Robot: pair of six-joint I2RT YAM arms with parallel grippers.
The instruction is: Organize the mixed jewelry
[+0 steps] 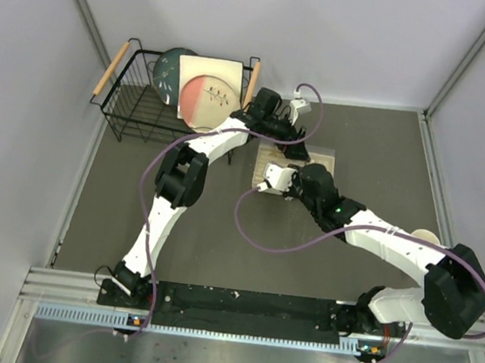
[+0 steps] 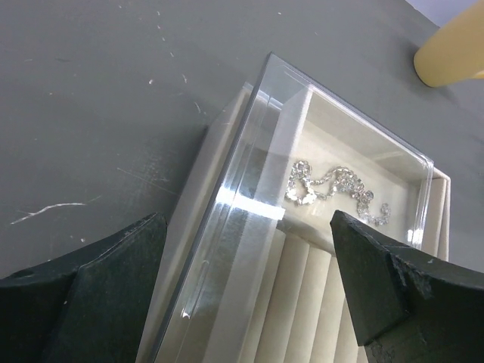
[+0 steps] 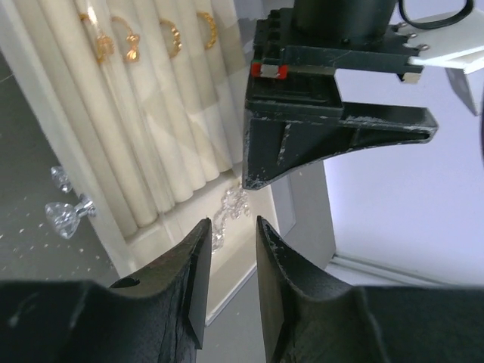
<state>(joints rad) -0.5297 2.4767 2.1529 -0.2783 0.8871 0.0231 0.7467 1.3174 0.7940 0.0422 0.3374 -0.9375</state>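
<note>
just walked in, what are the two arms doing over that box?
Both arms are working over the beige jewelry box. The left gripper hangs wide open above its clear lid, holding nothing. The right gripper has its jaws slightly apart and empty, over the compartment with the silver chain. Gold rings sit in the ring rolls, and two clear knobs are fixed to the outside of the box.

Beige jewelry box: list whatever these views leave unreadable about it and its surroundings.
Top view: beige compartmented jewelry box mostly covered by the left arm and right arm; contents too small.
Right wrist view: sparkly silver chain partly hidden by the right hand.
Left wrist view: pale yellow object cut by the corner; identity unclear.
</note>
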